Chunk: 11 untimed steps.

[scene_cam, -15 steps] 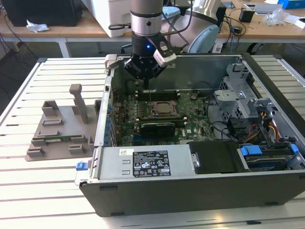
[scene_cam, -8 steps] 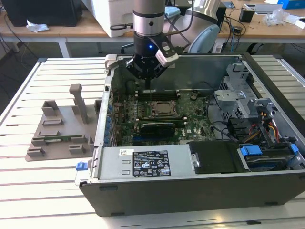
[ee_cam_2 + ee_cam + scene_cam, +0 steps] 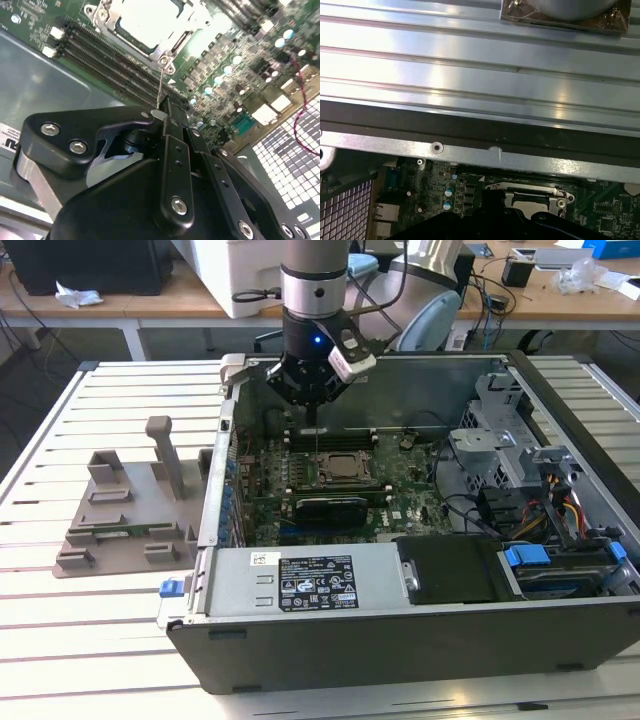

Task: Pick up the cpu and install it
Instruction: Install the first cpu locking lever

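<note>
Jaws pinched shut on socket lever (image 3: 159, 87), just above cpu (image 3: 147, 20) lying in socket (image 3: 165, 60). Printed label (image 3: 316, 582) on near-side power supply (image 3: 240, 580).

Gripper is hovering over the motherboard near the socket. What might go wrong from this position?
1. The cpu already sits in the socket frame; pressing down on it off-square might stress it.
2. The gripper hangs just above the memory slots, so a drift sideways could scrape them.
3. The case wall lies near the arm, so a wide swing could clip it.
</note>
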### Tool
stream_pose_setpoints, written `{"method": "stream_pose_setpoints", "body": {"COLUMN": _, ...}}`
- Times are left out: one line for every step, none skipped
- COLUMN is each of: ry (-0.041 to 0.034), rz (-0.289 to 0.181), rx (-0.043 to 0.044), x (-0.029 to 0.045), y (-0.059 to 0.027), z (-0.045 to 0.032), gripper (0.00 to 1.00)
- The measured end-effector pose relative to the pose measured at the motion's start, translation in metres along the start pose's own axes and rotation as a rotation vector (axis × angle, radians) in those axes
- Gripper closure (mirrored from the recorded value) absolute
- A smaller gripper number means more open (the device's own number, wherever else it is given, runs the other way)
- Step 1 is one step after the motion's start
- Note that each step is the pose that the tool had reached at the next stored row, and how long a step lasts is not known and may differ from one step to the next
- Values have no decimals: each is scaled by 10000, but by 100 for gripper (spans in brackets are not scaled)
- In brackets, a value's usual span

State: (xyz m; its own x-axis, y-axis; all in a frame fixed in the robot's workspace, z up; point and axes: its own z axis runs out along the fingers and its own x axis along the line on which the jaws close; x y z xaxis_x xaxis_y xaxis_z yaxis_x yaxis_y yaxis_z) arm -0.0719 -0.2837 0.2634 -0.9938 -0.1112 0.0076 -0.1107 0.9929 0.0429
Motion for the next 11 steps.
{"method": "stream_pose_setpoints", "body": {"ry": -10, "rz": -2, "rx": -85, "x": 2, "y": -17, "z": 6, "gripper": 89}}
{"method": "stream_pose_setpoints", "body": {"ry": -21, "rz": -2, "rx": -188, "x": 4, "y": -38, "z": 14, "gripper": 89}}
{"method": "stream_pose_setpoints", "body": {"ry": -36, "rz": -3, "rx": -325, "x": 5, "y": -62, "z": 24, "gripper": 89}}
{"method": "stream_pose_setpoints", "body": {"ry": -43, "rz": -5, "rx": -390, "x": 5, "y": -69, "z": 31, "gripper": 89}}
{"method": "stream_pose_setpoints", "body": {"ry": -47, "rz": -5, "rx": -413, "x": 3, "y": -69, "z": 38, "gripper": 89}}
{"method": "stream_pose_setpoints", "body": {"ry": -47, "rz": -6, "rx": -429, "x": -4, "y": -71, "z": 44, "gripper": 89}}
{"method": "stream_pose_setpoints", "body": {"ry": -44, "rz": -6, "rx": -439, "x": -13, "y": -72, "z": 47, "gripper": 89}}
{"method": "stream_pose_setpoints", "body": {"ry": -43, "rz": -6, "rx": -443, "x": -22, "y": -73, "z": 51, "gripper": 89}}
{"method": "stream_pose_setpoints", "body": {"ry": -43, "rz": -6, "rx": -447, "x": -29, "y": -74, "z": 56, "gripper": 89}}
{"method": "stream_pose_setpoints", "body": {"ry": -42, "rz": -6, "rx": -452, "x": -35, "y": -75, "z": 64, "gripper": 89}}
{"method": "stream_pose_setpoints", "body": {"ry": -38, "rz": -6, "rx": -454, "x": -42, "y": -77, "z": 82, "gripper": 89}}
